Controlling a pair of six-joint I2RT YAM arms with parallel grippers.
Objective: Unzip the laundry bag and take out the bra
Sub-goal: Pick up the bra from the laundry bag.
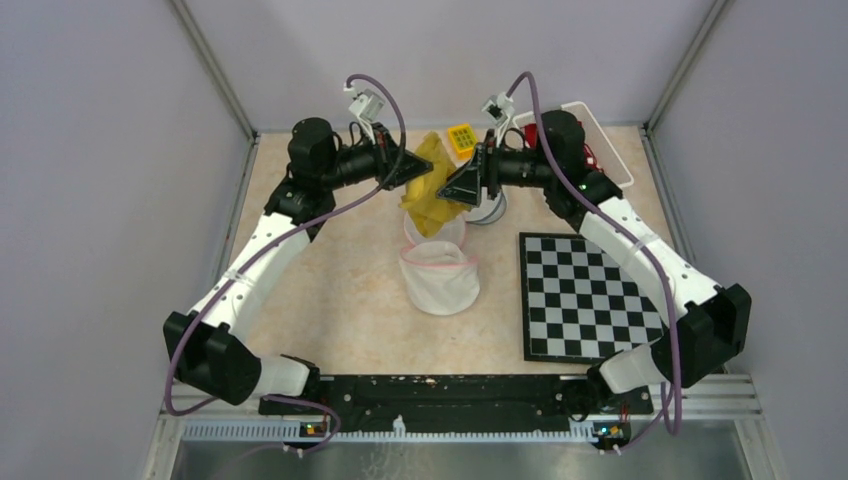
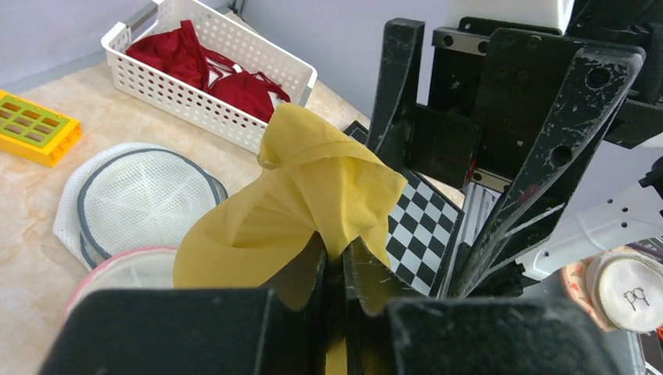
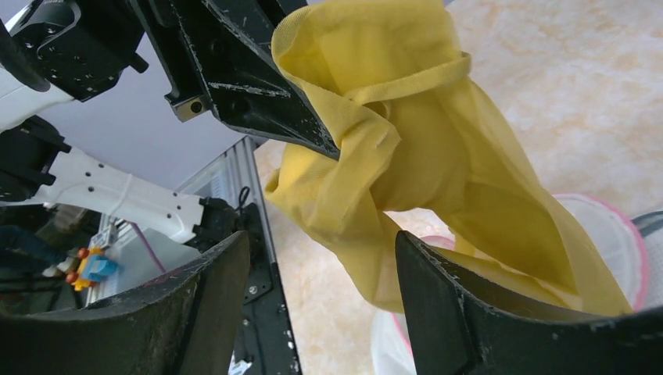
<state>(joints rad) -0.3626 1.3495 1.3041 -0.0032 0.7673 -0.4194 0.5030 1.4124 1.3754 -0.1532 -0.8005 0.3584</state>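
1. Both arms reach inward and meet above the table (image 1: pixel 340 300), wrists facing each other.
2. Left gripper (image 1: pixel 416 166) is pinched tight on the yellow bra (image 1: pixel 428 205); right gripper (image 1: pixel 458 188) has its jaws standing apart beside the cloth.
3. Crumpled, the bra hangs in the air, its lower end well above the pink-rimmed white mesh laundry bag (image 1: pixel 440 285).
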